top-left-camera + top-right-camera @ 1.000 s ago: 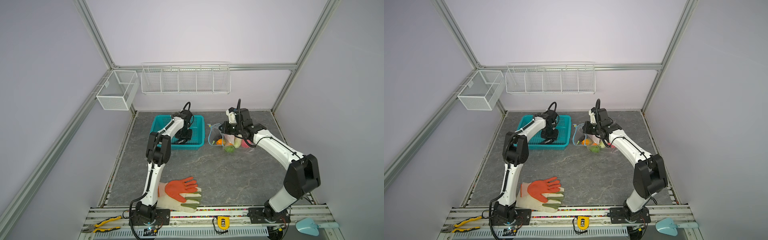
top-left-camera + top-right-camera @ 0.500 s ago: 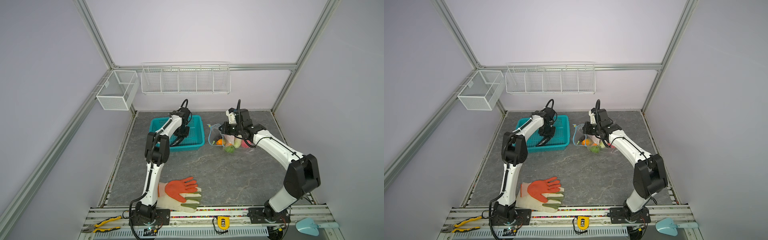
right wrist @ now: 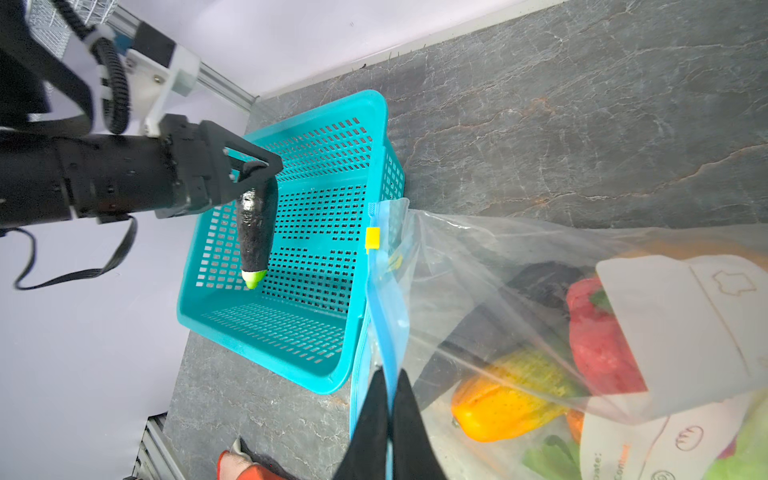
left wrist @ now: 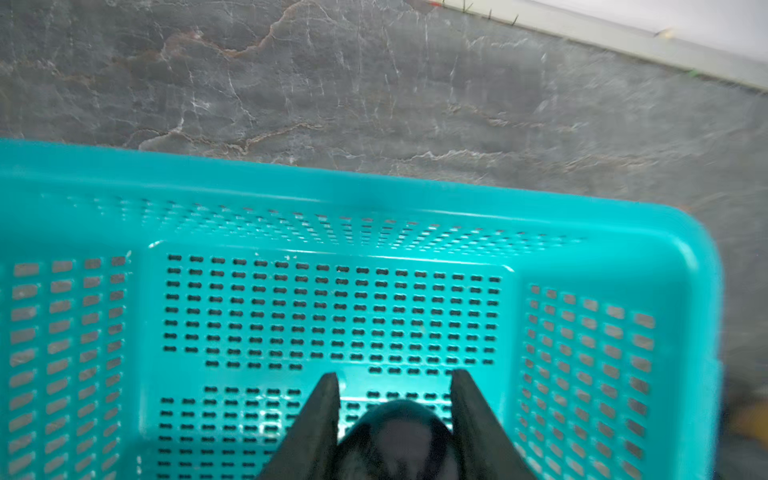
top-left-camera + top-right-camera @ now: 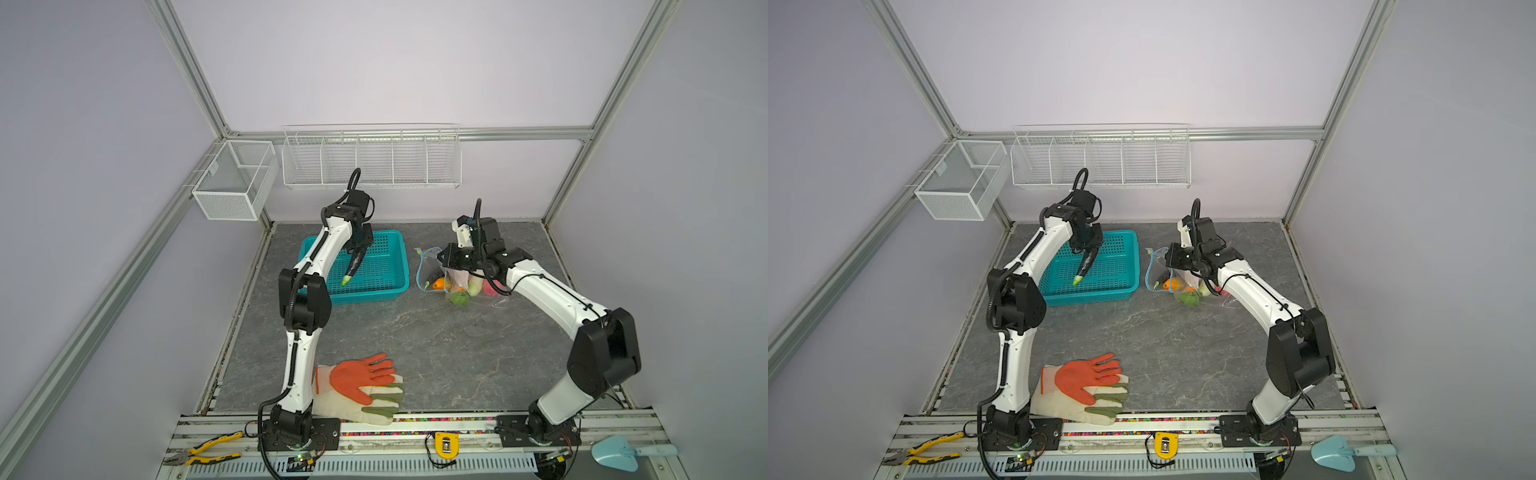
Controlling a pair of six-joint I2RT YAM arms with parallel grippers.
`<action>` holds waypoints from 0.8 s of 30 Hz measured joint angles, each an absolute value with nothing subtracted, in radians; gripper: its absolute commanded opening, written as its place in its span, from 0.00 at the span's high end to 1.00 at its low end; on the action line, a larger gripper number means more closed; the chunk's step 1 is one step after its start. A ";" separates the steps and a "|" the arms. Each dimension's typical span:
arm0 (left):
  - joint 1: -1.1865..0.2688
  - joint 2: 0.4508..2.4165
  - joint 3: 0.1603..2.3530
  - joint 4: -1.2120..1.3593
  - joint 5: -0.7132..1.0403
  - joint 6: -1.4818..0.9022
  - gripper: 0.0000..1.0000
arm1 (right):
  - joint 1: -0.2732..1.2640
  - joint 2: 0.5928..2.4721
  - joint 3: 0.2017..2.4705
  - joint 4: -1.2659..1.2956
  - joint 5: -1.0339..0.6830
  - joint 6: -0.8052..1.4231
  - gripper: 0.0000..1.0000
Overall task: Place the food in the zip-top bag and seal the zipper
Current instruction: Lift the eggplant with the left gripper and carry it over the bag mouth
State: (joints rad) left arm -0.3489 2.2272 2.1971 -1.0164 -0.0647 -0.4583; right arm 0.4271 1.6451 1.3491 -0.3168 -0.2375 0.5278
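- Left tool: clamped on the blunt end of the dark eggplant piece, left of centre in both top views. The piece hangs tip-down over the teal basket and appears clear of its floor. The end grip leaves the green tip free to enter an opening first.
- Right tool: jaws together on the zipper, pinching 1 lip of the blue strip, right of centre in both top views. Judged purpose: the raised lip keeps the mouth standing open toward the basket side.
- Zip-top bag: rests on the bench, just beside the basket. An orange pepper, a red pepper and green pieces lie inside, back from the mouth, so the entry is unobstructed.
- Slider tab: yellow, on the strip well apart from the pinch point. The zipper is not sealed.
- Basket: the left wrist view shows no other food in the part it covers.
- Judged step: transfer of the eggplant piece to the bag; sealing follows.
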 measured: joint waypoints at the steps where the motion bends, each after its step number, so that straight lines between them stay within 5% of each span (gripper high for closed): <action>1: -0.349 2.186 2.152 -0.980 -0.054 -0.486 0.86 | 0.427 1.645 1.349 -0.317 -0.237 0.528 0.93; 12: -0.419 1.769 1.621 -0.291 -0.001 -0.844 0.90 | 0.427 1.645 1.365 -0.327 -0.229 0.548 0.93; 24: -0.503 1.741 1.317 0.264 0.084 -1.248 0.95 | 0.430 1.645 1.401 -0.340 -0.227 0.598 0.93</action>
